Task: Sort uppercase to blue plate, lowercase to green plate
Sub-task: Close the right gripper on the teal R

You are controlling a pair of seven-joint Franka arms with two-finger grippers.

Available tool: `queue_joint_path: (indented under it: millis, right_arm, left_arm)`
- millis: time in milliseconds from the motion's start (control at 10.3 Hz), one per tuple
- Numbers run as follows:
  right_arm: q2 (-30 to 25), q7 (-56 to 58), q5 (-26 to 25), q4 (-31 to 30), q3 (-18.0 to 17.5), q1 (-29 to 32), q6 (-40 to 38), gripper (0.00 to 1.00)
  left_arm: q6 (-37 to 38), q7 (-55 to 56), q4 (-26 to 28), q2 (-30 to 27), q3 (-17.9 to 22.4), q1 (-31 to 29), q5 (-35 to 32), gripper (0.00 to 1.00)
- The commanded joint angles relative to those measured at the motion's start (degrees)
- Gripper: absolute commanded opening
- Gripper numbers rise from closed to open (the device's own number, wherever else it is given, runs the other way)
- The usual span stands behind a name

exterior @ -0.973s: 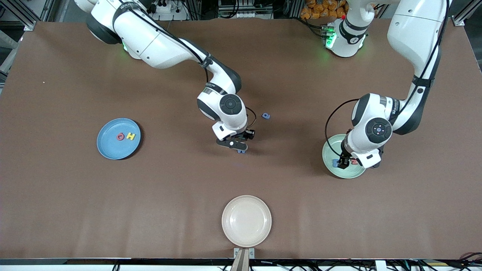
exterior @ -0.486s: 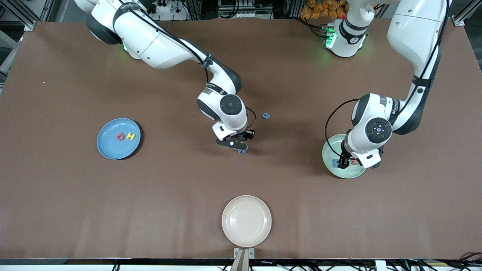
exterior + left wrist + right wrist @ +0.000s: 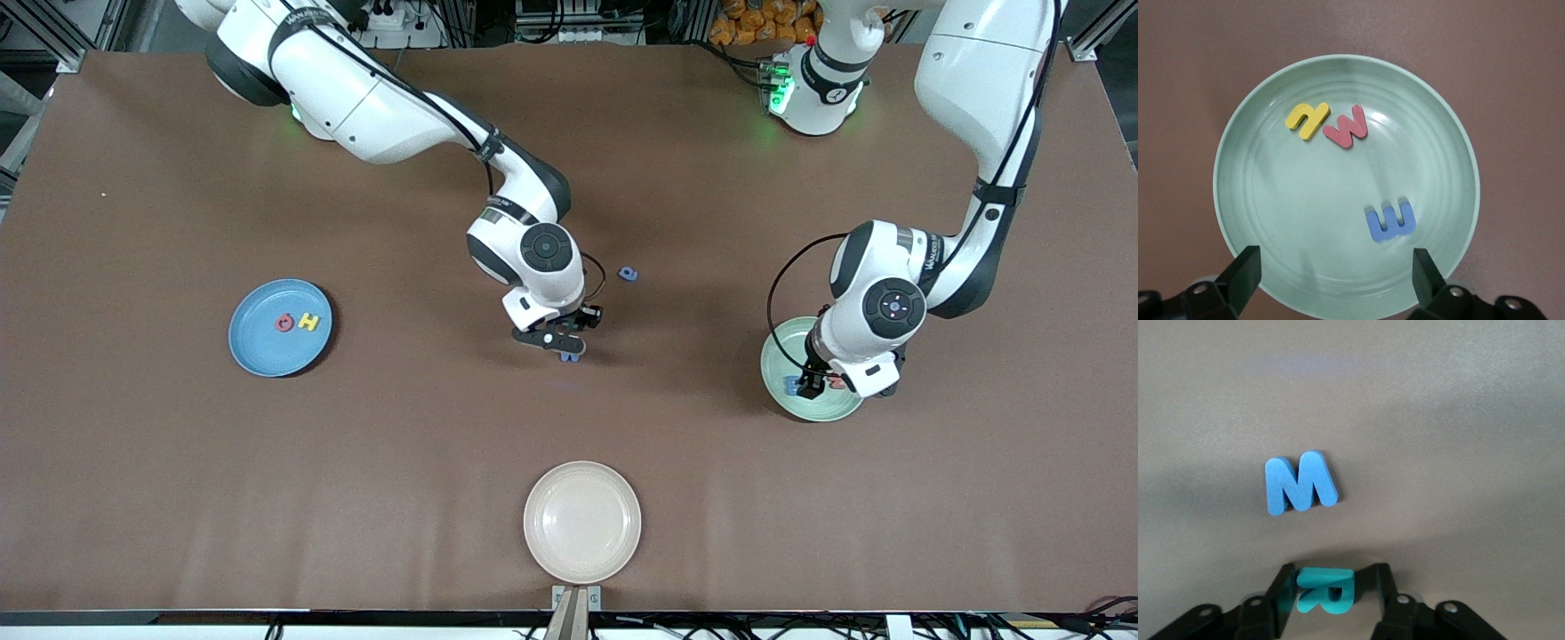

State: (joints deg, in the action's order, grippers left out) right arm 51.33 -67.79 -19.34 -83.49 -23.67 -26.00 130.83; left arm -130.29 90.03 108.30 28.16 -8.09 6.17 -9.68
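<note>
From the front, the right end effector point(image 3: 562, 342) sits low over mid-desk point(image 3: 178, 489) near the blue M point(image 3: 629, 273), with the red Q point(image 3: 284, 323) and yellow H point(image 3: 308, 322) on the blue plate point(image 3: 258, 356) toward the right arm's end, while the left end effector point(image 3: 822, 384) hangs over the green plate point(image 3: 782, 400). The left wrist view shows that end effector's fingers point(image 3: 1245, 270) spread wide and empty above the green plate point(image 3: 1271, 220), which holds the yellow y point(image 3: 1307, 119), red m point(image 3: 1346, 127) and blue m point(image 3: 1391, 223). In the right wrist view the fingers point(image 3: 1279, 587) are closing around the teal R point(image 3: 1325, 590), with the blue M point(image 3: 1300, 482) on the desk just beside it.
</note>
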Motion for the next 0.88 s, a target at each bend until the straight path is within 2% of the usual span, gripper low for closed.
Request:
queue_joint_path:
  millis: [0,292,778]
  right_arm:
    - [0.7,0.0,-0.3,1.2,-0.4,-0.2,-0.4,0.45]
    - [0.7,0.2,-0.3,1.2,-0.4,-0.2,-0.4,0.35]
    - [-0.5,3.3,0.0,1.4,-0.8,1.3,-3.5,0.32]
  left_arm:
    - [0.7,0.9,0.3,-0.6,-0.1,0.1,-1.4,1.0]
    - [0.7,1.0,0.3,-0.6,-0.1,0.2,-1.4,1.0]
    - [0.7,2.0,0.3,-0.7,-1.0,0.9,-0.9,1.0]
